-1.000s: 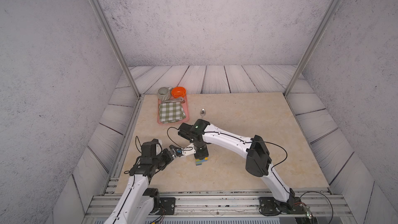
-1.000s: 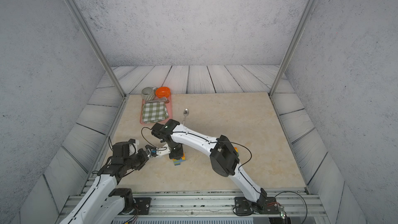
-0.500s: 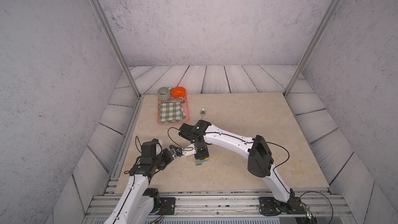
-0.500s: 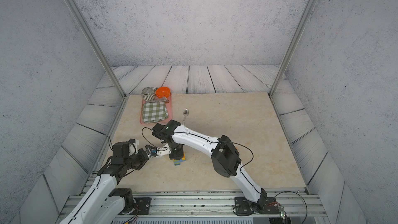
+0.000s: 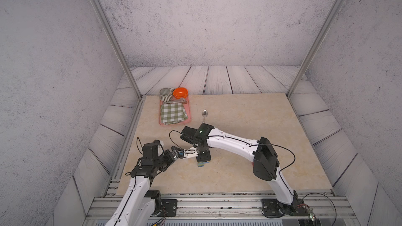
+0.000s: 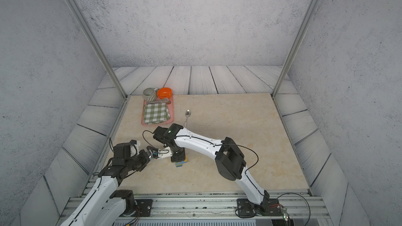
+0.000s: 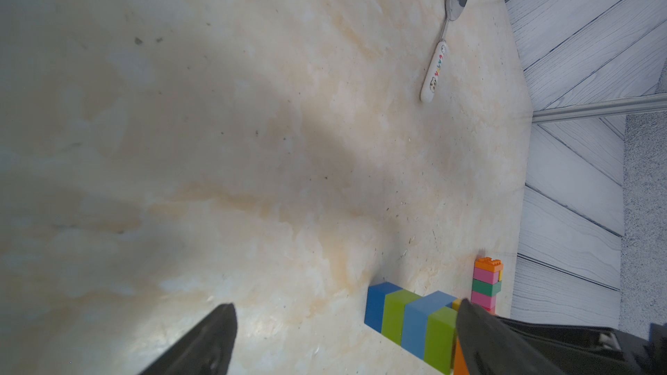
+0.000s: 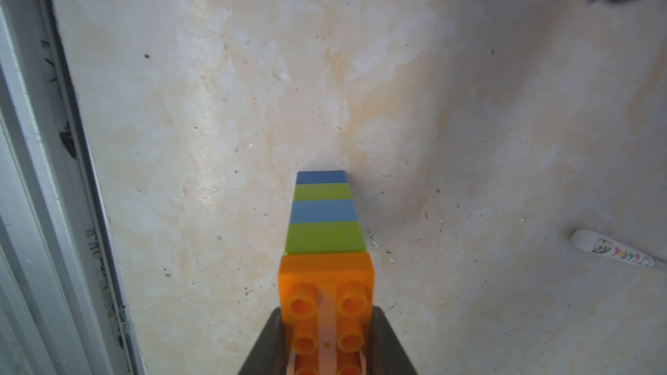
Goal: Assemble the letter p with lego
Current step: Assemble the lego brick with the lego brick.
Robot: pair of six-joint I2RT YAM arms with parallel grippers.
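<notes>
Left of centre on the worktop (image 5: 239,109), right hand (image 8: 326,337) clamped on orange brick (image 8: 325,272) capping the blue-lime column (image 8: 323,211), left hand (image 7: 344,319) apart, empty; stem looks built, pink-green stack (image 7: 486,284) well apart, p's loop judged outstanding.

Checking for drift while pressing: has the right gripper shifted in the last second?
No: the right gripper stays put on the lego stack, same gap to the spoon.

The lego stack (image 8: 325,225) runs blue, lime, blue, lime, orange; the cloth (image 5: 173,113) is green-and-white checked, the tray (image 5: 189,109) pink.
</notes>
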